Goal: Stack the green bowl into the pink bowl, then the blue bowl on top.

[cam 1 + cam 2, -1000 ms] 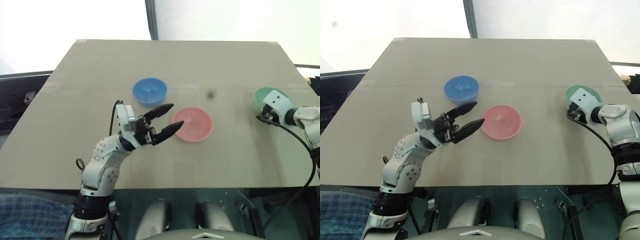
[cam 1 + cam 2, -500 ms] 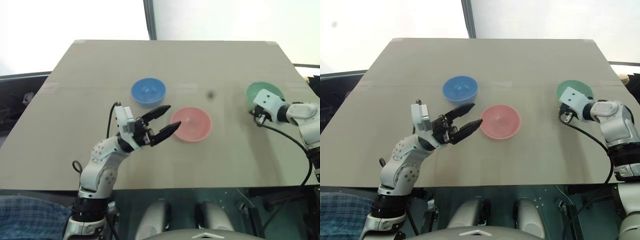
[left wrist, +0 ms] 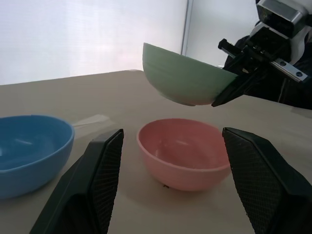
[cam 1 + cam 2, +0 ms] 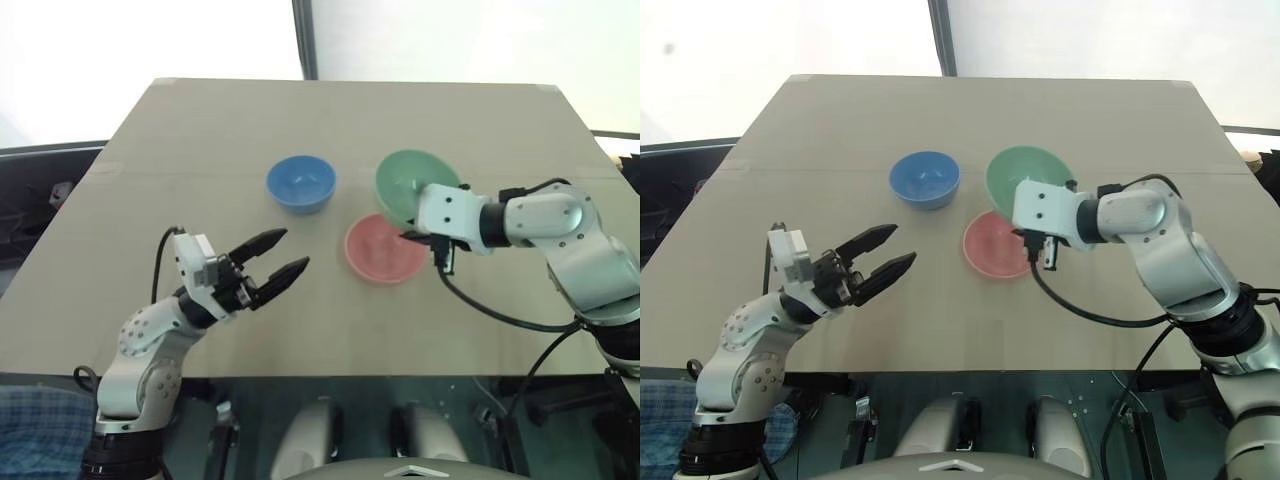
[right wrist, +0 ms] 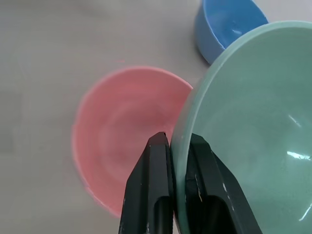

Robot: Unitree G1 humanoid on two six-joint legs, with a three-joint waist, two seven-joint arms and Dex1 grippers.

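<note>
My right gripper [image 5: 178, 146] is shut on the rim of the green bowl [image 4: 410, 184], holding it tilted in the air above the far edge of the pink bowl [image 4: 380, 250]. The pink bowl sits on the table near the middle. To its far left rests the blue bowl [image 4: 301, 183], upright on the table. My left gripper [image 4: 279, 254] hangs open and empty to the near left of the pink bowl, pointing toward it. In the left wrist view the green bowl [image 3: 183, 77] floats above the pink bowl [image 3: 185, 151], with the blue bowl [image 3: 31, 148] beside.
The beige table [image 4: 200, 130] stretches wide around the bowls, with its front edge close to me. A black cable [image 4: 500, 315] loops from my right wrist over the table's near right part.
My right gripper lifted the green bowl from the table's right side and carried it left to above the pink bowl. My left arm drew back to the left, away from the pink bowl.
</note>
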